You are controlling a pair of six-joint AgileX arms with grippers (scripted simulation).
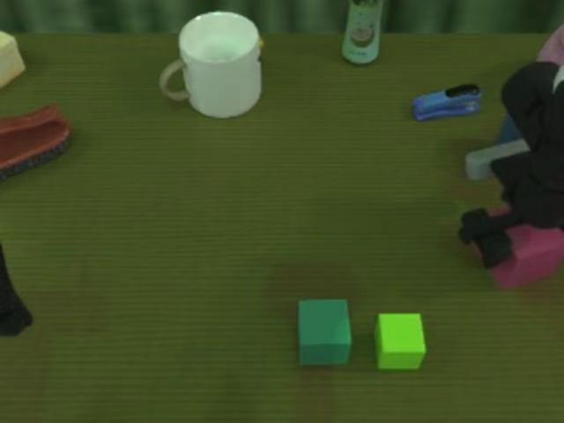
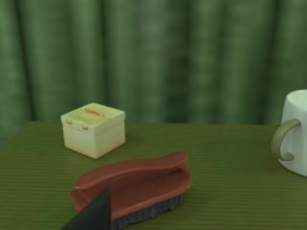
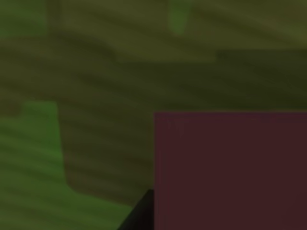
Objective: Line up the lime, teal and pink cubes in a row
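Observation:
The pink cube [image 1: 533, 257] sits at the table's right side, under my right arm. My right gripper [image 1: 504, 247] is shut on it. One dark finger [image 3: 144, 213] presses against the cube's side [image 3: 230, 167], and the cube hides the other finger. Near the front edge the teal cube [image 1: 324, 331] and the lime cube [image 1: 400, 341] stand side by side with a small gap, teal on the left. My left gripper [image 1: 11, 313] stays parked at the table's left edge.
A white mug [image 1: 218, 63] stands at the back, with a bottle [image 1: 362, 32] to its right. A blue stapler [image 1: 447, 102] lies at the back right. A red brush [image 2: 132, 189] and a cream box [image 2: 93, 129] occupy the back left.

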